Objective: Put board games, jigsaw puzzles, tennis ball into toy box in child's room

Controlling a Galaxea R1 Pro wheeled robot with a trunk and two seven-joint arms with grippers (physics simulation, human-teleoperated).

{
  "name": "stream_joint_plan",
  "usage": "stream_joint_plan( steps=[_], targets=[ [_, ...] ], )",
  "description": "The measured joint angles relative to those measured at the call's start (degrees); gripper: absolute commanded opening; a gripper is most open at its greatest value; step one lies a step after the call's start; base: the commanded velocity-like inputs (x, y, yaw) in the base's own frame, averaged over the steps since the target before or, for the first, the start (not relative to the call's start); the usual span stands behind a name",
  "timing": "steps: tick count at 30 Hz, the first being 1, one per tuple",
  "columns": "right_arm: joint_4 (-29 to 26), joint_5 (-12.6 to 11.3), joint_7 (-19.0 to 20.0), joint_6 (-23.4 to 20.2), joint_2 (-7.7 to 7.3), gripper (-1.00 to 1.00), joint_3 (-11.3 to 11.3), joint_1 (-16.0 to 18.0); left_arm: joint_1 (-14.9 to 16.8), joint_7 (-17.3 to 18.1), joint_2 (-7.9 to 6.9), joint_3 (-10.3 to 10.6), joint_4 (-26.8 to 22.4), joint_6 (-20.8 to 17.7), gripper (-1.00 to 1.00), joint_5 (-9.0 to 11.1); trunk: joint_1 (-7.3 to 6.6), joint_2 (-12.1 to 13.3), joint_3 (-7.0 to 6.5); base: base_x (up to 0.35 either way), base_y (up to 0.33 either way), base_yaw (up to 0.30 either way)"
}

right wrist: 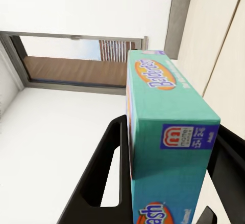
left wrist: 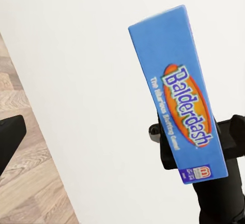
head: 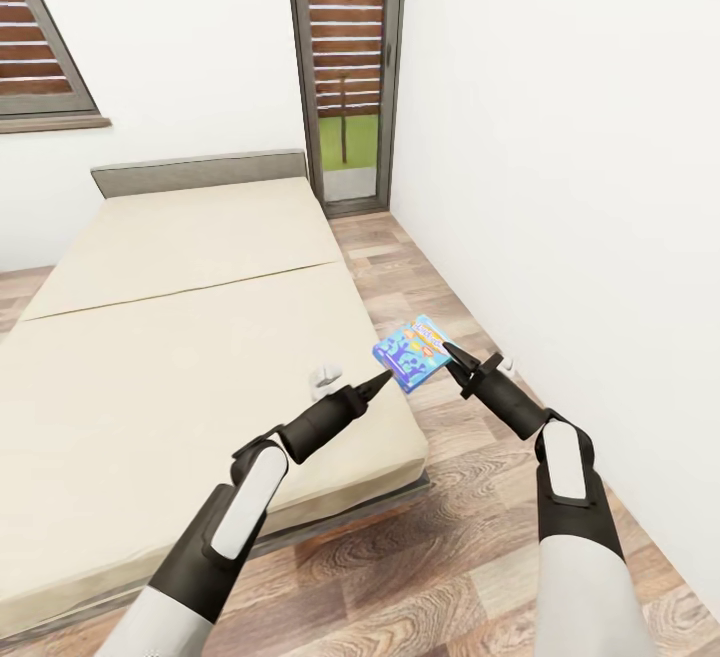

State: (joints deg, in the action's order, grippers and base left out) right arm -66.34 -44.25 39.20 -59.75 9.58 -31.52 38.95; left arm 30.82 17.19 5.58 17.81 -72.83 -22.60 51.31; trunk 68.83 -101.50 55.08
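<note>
The blue cartoon-printed board game (head: 412, 352), lettered "Balderdash", hangs in the air just off the near right corner of the bed (head: 190, 337). My right gripper (head: 452, 351) is shut on it, with a black finger (right wrist: 102, 173) on each side of the box (right wrist: 168, 132). My left gripper (head: 384, 378) points at the box's near edge from over the mattress and looks open and empty. One of its fingers (left wrist: 10, 137) shows far to one side of the box (left wrist: 184, 96). The table, toy box, puzzles and tennis ball are out of view.
A white wall (head: 580, 187) runs close along the right, leaving a narrow strip of wood-plank floor (head: 450, 497) beside the bed. A dark-framed slatted glass door (head: 345, 67) stands beyond the grey headboard (head: 200, 172). A slatted window (head: 40, 47) is at far left.
</note>
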Motion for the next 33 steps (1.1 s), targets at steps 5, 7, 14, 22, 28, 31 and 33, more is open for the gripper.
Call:
stream_joint_plan(
  steps=[5,7,14,22,28,31,33],
  targets=[
    [0.0,0.0,0.1,1.0,0.36,-1.00,0.0,-0.1,0.2,0.0,0.28,0.0,0.3,0.6,1.00,0.0,0.00,0.0,0.00,0.000,0.000,0.000],
    [0.0,0.0,0.1,1.4,0.36,-1.00,0.1,-0.1,0.2,0.0,0.32,0.0,0.3,0.7,1.00,-0.1,0.00,0.0,0.00,0.000,0.000,0.000],
    [0.0,0.0,0.1,2.5,0.36,-1.00,0.2,-0.3,0.2,0.0,0.48,0.0,0.5,0.9,1.00,-0.1,0.00,0.0,0.00,0.000,0.000,0.000],
    [0.1,0.1,0.1,3.0,0.36,-1.00,0.4,-0.4,0.3,-0.1,0.51,0.0,0.5,1.0,1.00,-0.1,0.00,0.0,0.00,0.000,0.000,0.000],
    [0.2,0.1,0.1,3.3,0.36,-1.00,1.1,-0.4,0.3,-0.1,0.51,0.0,0.5,1.0,1.00,0.0,0.00,0.0,0.00,0.000,0.000,0.000],
    [0.2,0.1,0.0,3.4,0.36,-1.00,1.3,-0.4,0.3,-0.1,0.52,0.0,0.5,1.0,1.00,0.0,0.00,0.0,0.00,0.000,0.000,0.000],
    [0.3,0.1,0.0,3.4,0.36,-1.00,1.3,-0.4,0.3,-0.1,0.53,0.0,0.5,1.0,1.00,0.0,0.00,0.0,0.00,0.000,0.000,0.000]
  ],
)
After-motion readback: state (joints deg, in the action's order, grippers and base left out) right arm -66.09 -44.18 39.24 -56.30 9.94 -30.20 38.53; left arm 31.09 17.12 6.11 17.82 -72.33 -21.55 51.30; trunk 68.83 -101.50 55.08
